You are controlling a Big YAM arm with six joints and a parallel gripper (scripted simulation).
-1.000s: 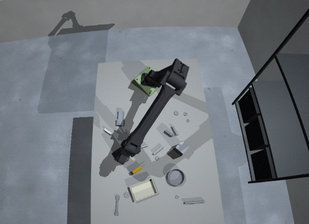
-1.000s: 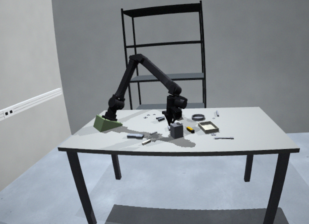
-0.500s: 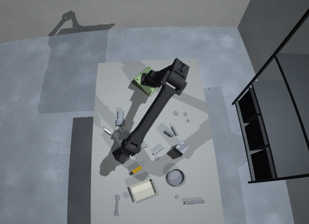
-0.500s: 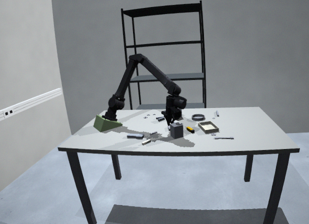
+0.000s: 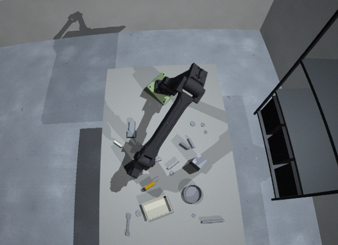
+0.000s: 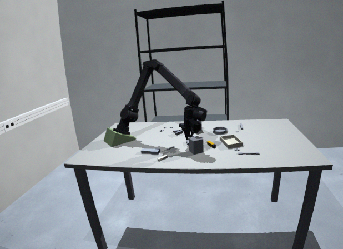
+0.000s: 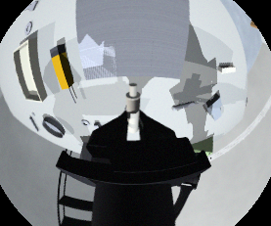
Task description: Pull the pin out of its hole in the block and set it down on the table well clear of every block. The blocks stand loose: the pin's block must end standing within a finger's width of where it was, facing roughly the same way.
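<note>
The pin (image 7: 133,111) is clamped between the nearly closed fingers of the gripper (image 7: 133,132) and sticks out past the fingertips, pale with a darker collar near its tip. It appears to be already out of its hole: in the outside view the gripper (image 5: 133,170) hangs just above the dark block (image 5: 194,164).

The step in hand is judged to be the setting down. It is best done by lowering the pin slowly until it is just above a bare patch of counter, away from the yellow-handled tool (image 5: 149,186) and the small loose parts, and only then easing the fingers apart, so that the pin is not dropped and sent rolling toward a block.

The held pin is seen only in the wrist view; in the top view it is hidden under the arm. The outside view alone shows the gripper's (image 6: 188,134) height, just above the block (image 6: 196,145), though depth is misleading there.
</note>
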